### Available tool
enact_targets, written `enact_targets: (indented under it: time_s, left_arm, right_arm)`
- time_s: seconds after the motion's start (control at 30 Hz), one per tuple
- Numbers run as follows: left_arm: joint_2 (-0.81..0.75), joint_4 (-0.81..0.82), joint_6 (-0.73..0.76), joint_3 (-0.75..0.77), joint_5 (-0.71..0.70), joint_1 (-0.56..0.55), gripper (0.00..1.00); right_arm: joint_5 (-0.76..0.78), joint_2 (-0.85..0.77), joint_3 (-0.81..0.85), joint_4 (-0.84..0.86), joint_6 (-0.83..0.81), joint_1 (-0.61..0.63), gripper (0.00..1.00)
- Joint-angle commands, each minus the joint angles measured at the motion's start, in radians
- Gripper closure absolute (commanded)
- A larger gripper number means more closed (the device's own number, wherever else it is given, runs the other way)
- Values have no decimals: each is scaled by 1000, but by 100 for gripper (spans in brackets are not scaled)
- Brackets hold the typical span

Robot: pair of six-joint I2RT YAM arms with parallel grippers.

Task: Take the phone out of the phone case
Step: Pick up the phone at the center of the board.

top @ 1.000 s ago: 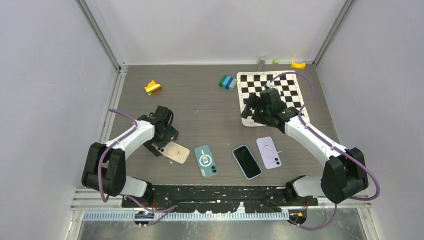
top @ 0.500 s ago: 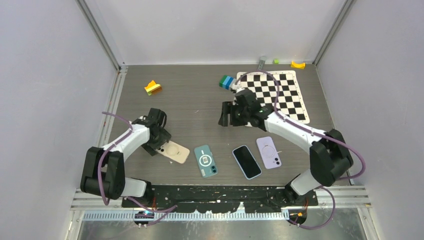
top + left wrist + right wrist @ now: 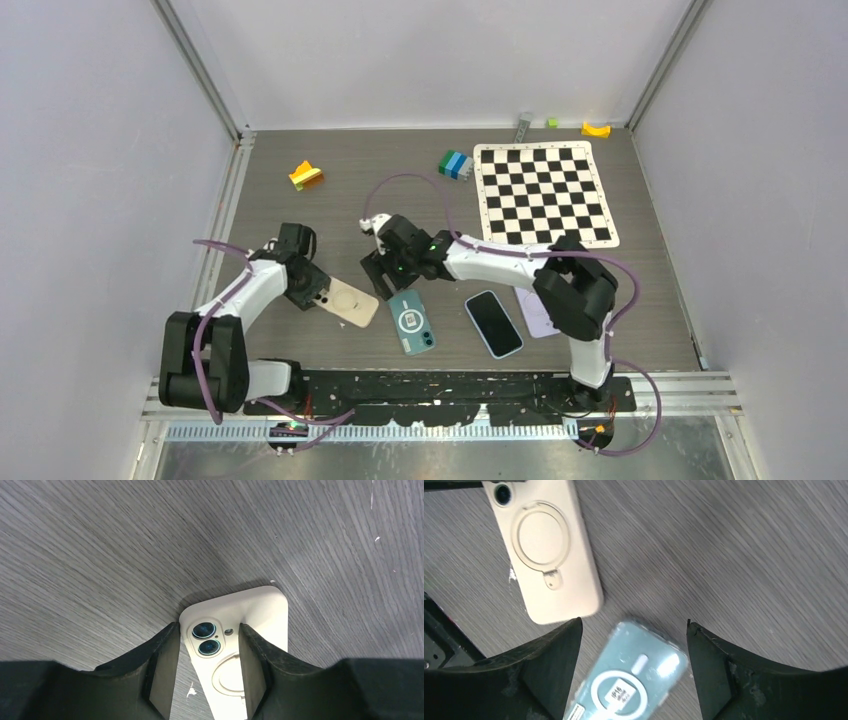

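On the grey wood-grain surface [image 3: 400, 200], the cream ring-backed phone case [image 3: 255, 612] lies back-up with its phone apparently inside. Narrowed, the left pincer [image 3: 207, 630] straddles its camera corner, though contact cannot be told. Wide open, the right pincer [image 3: 634, 625] hangs by its lower end, over a teal phone case [image 3: 634, 680]. This looks like the pinning step; the next move calls for prying one edge.

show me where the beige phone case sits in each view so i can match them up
Top external: the beige phone case lies left of centre, just left of the teal phone case.
Left wrist: bottom centre, with the camera lenses toward the top of the picture.
Right wrist: upper left, back side up.
Shared landmark: the round ring on its back shows in all three views.
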Motion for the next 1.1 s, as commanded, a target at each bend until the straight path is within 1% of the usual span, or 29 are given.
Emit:
enact_targets:
  time_s: [0.0, 0.1, 0.17, 0.27, 0.4, 0.5, 0.63, 0.77, 0.83, 0.97, 1.07]
  left_arm:
    - [-6, 56, 45, -39, -9, 18, 52]
    - [-61, 16, 56, -39, -22, 34, 43]
    - [-97, -7, 66, -39, -27, 46, 39]
    - [-138, -37, 71, -45, -25, 58, 39]
    - [-177, -29, 70, -69, -15, 74, 49]
    - [-175, -19, 75, -86, -3, 83, 56]
    - [-148, 0, 86, -103, 17, 91, 61]
    - [-114, 13, 98, -116, 14, 98, 69]
    - [-92, 18, 104, -122, 10, 131, 71]
    - [-44, 17, 115, -128, 17, 148, 79]
    - [-25, 31, 116, -152, 45, 162, 84]
  right_arm:
    - [66, 56, 110, -3, -91, 60, 16]
    - [120, 115, 162, -20, -110, 106, 12]
    - [120, 132, 165, -12, -111, 120, 10]
    - [112, 152, 165, 11, -107, 131, 7]
    - [106, 183, 181, 13, -128, 151, 6]
    - [101, 200, 195, 14, -153, 161, 4]
    - [98, 216, 210, 12, -171, 180, 2]
    - [98, 223, 219, 15, -173, 188, 2]
    - [99, 226, 223, 21, -174, 193, 2]
    - [101, 235, 234, 26, -178, 205, 2]
    - [135, 255, 247, 16, -181, 222, 2]
